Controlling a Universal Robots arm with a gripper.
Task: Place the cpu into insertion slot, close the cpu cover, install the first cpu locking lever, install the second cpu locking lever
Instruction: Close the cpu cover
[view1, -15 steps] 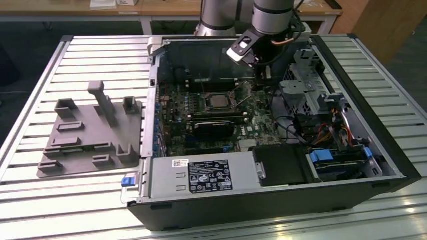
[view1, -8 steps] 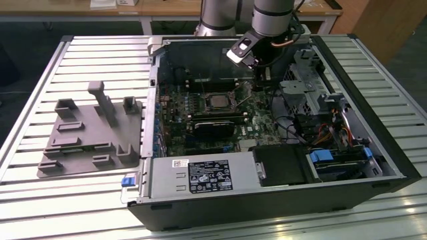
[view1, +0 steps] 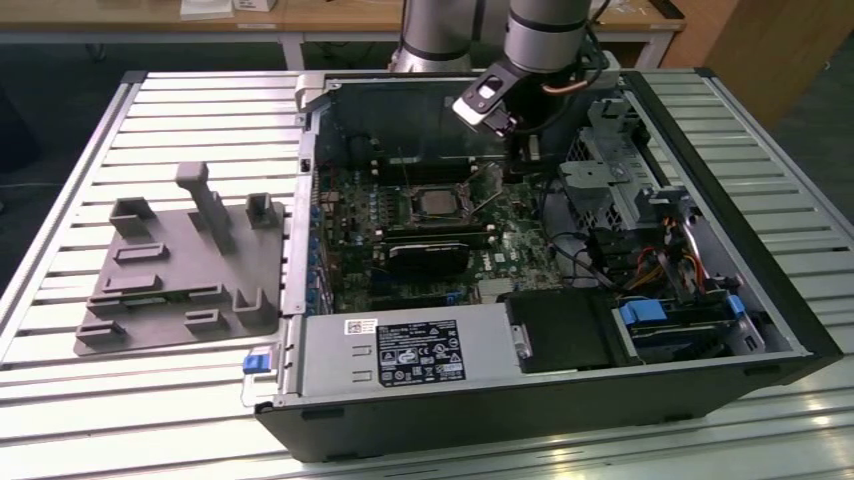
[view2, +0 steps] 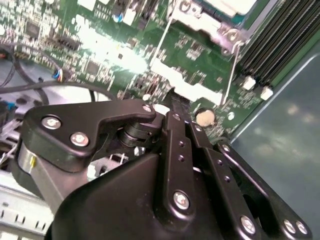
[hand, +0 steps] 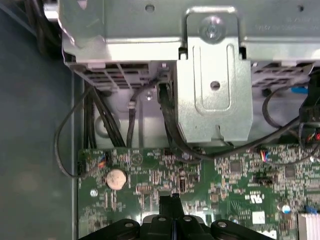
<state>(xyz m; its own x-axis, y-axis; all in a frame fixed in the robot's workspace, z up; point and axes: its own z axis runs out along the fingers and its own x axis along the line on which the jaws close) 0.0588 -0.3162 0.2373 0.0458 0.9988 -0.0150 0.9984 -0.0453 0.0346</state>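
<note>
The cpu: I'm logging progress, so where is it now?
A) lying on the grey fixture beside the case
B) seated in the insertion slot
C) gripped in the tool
B: the cpu sits inside the insertion slot metal rim on the green board, apart from the tool.

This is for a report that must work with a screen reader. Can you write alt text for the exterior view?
The robot's hand hangs inside an open computer case lying on a slatted table, near the cpu on the green motherboard. A grey tray lies at the exterior view's left.
</note>
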